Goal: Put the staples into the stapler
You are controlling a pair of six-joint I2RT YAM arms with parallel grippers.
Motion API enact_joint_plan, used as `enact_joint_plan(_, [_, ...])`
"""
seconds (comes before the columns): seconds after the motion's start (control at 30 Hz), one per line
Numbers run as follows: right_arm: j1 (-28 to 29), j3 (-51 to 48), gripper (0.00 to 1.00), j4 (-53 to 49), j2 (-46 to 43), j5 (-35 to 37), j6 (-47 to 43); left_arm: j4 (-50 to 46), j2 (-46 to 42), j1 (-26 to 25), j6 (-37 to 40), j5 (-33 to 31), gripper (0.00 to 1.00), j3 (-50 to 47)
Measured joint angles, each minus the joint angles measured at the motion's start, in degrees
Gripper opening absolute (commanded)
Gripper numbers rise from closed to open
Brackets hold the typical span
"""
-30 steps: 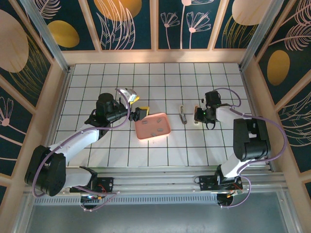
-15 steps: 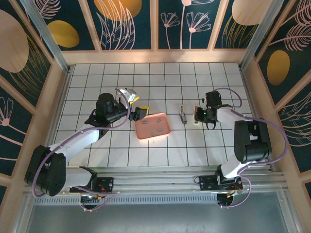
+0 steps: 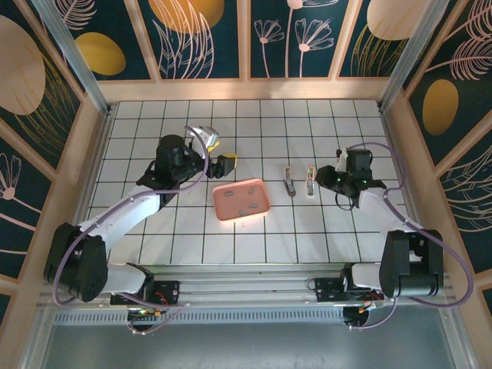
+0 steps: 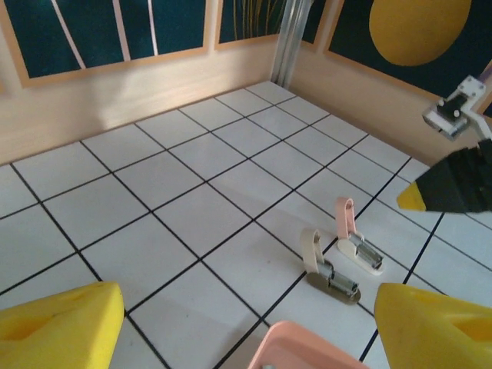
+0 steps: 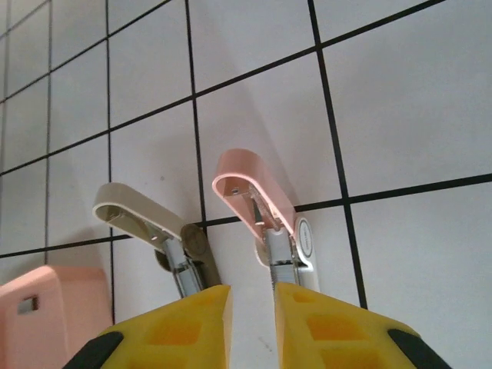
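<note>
Two mini staplers lie side by side right of the pink tray, both with lids raised. The grey stapler [image 3: 290,181] has a beige lid [image 4: 311,250] [image 5: 134,209]. The other stapler [image 3: 310,180] is white with a pink lid [image 4: 344,215] [image 5: 254,188]. Several dark staples [image 3: 241,201] lie in the tray, and one staple [image 5: 28,304] shows in the right wrist view. My right gripper [image 3: 328,178] [image 5: 254,296] sits just right of the pink stapler, open by a narrow gap and holding nothing. My left gripper [image 3: 228,163] [image 4: 246,311] hangs wide open above the tray's far left corner.
The pink tray [image 3: 261,206] [image 4: 307,350] [image 5: 46,288] rests on the white tiled floor between the arms. Wooden walls with dark panels ring the floor. The right gripper's black and yellow finger [image 4: 450,188] shows beyond the staplers in the left wrist view.
My right gripper has pulled back to the right, uncovering the pink-lidded stapler. My left gripper has moved toward the far wall, away from the tray's edge.
</note>
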Motion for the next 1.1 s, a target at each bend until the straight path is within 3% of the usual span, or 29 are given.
enact_joint_plan(0.43, [-3.0, -9.2, 0.26, 8.9, -3.0, -9.7, 4.9, -9.5, 16.2, -8.4, 1.4, -4.3, 0.84, 20.5])
enact_joint_plan(1.1, [-8.0, -15.0, 0.33, 16.0, -2.4, -15.1, 9.3, -14.2, 38.3, -12.9, -1.6, -4.9, 0.84, 44.3])
